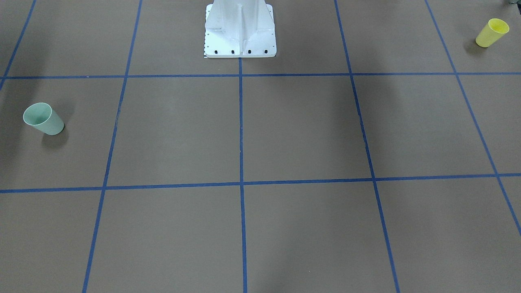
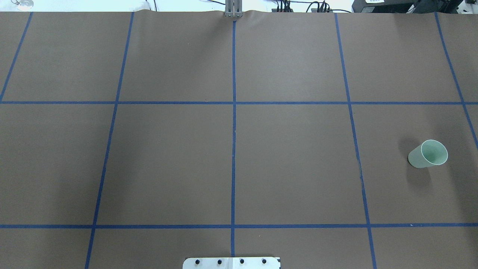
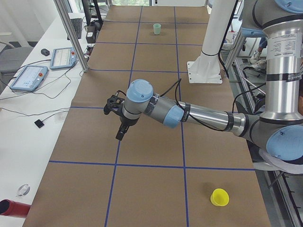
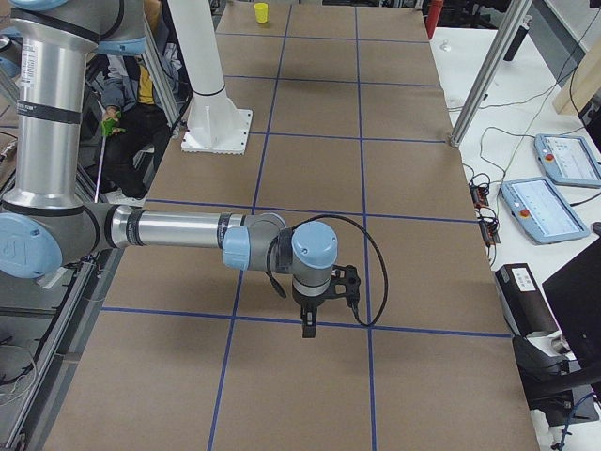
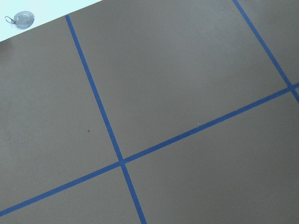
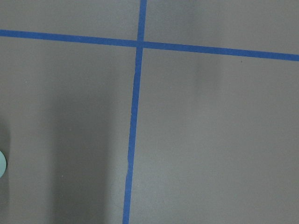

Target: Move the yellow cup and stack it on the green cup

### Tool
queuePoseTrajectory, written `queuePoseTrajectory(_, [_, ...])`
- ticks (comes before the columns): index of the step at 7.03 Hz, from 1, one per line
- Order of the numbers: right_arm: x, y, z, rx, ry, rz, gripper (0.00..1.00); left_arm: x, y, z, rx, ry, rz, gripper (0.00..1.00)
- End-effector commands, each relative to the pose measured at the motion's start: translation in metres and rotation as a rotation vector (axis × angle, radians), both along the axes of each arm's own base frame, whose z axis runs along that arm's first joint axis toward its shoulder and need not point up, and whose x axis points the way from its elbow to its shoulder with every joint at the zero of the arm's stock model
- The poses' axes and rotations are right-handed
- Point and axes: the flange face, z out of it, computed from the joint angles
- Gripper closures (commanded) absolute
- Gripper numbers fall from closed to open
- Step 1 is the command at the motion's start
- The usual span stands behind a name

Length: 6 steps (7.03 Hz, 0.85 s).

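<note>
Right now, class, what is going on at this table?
Nothing is held yet. The yellow cup stands upright at the end of the table on the robot's left, the green cup far toward its right. The left arm and the right arm hang above it, touching neither cup; whether their jaws are open cannot be told.

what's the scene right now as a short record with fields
yellow cup: upright on the table, robot's left end
green cup: upright, robot's right end, far from the yellow one
left end effector: above the table, no cup in it, open or shut unclear
right end effector: likewise
stack: not yet done
</note>
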Motion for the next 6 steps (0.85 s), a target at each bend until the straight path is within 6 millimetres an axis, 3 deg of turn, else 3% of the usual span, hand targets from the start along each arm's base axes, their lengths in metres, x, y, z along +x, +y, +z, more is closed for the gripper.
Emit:
queuePoseTrajectory(1, [0.0,0.007,0.009,-0.021,-0.003,0.001,0.0,0.007,-0.007,-0.006,-0.141,0.022,-0.234,0.0])
queuePoseTrajectory(3, [0.0,0.002,0.004,0.031,-0.001,0.001,0.0,0.055,-0.026,-0.005,-0.203,-0.071,-0.5,0.0])
queuePoseTrajectory(5, [0.0,0.008,0.009,0.199,-0.001,0.006,0.0,0.051,-0.02,0.011,-0.233,-0.115,-0.59,0.0])
queuePoseTrajectory(6, [-0.003,0.016,0.012,0.167,-0.035,0.038,0.0,0.04,-0.018,0.017,-0.215,-0.183,-0.686,0.0])
